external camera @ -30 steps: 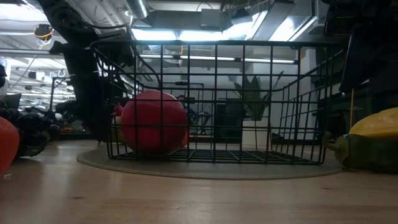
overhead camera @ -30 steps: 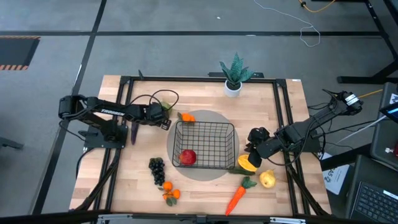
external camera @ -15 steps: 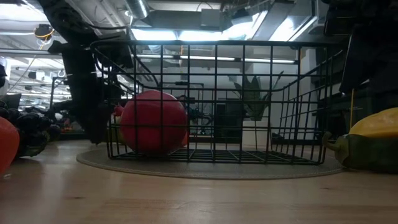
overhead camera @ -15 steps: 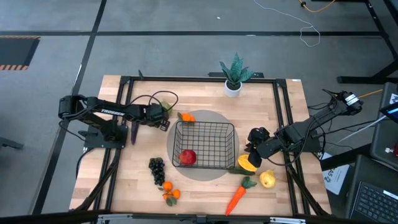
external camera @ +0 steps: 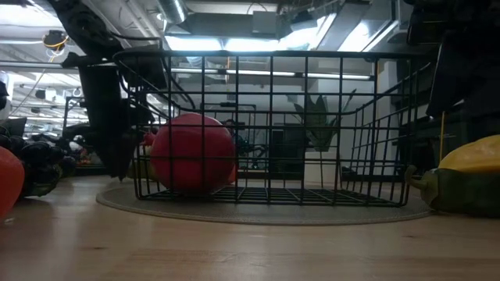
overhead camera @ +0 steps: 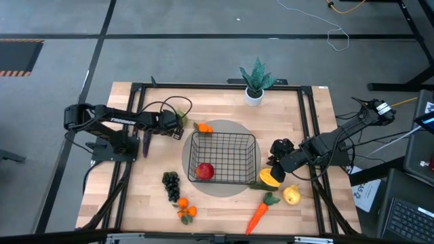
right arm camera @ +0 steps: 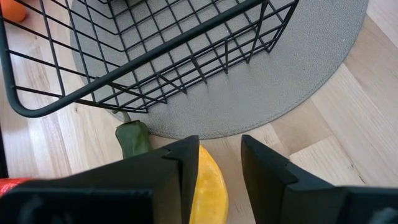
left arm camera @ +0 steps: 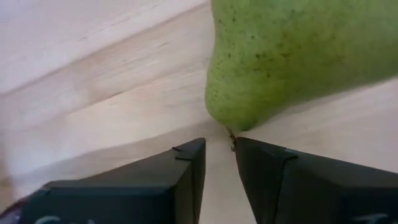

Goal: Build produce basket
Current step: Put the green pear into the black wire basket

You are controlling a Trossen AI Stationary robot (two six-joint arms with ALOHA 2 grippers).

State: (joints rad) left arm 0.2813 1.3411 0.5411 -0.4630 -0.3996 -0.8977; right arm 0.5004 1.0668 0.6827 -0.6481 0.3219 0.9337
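Observation:
The black wire basket point(overhead camera: 224, 157) stands on a round grey mat with a red apple point(overhead camera: 205, 170) inside. At its far left corner a green pear point(left arm camera: 298, 56) lies on the table. My left gripper point(left arm camera: 219, 162) slants down at the pear's stem end, narrowly open, with the stem tip point(left arm camera: 232, 140) at the gap. My right gripper point(right arm camera: 221, 168) hovers open over the yellow-orange squash point(right arm camera: 208, 190), which lies on the table by the basket's right near corner. An orange point(overhead camera: 203, 127), grapes point(overhead camera: 171, 184), oranges point(overhead camera: 184, 209), a carrot point(overhead camera: 258, 215) and a yellow pear point(overhead camera: 291, 195) lie around. My left gripper has its fingertips point(left arm camera: 193, 152) on either side of the pear's stem tip, coming slanted from above. Whether they touch the stem I cannot tell. The pear lies on its side on the wood.
A potted plant point(overhead camera: 255, 83) stands at the far edge. A black frame rail point(overhead camera: 217, 86) runs around the tabletop. Bare wood lies between the basket and the near edge.
My left gripper has swung a little away from the basket, toward the table's left, staying beside the pear. The right arm has kept still.

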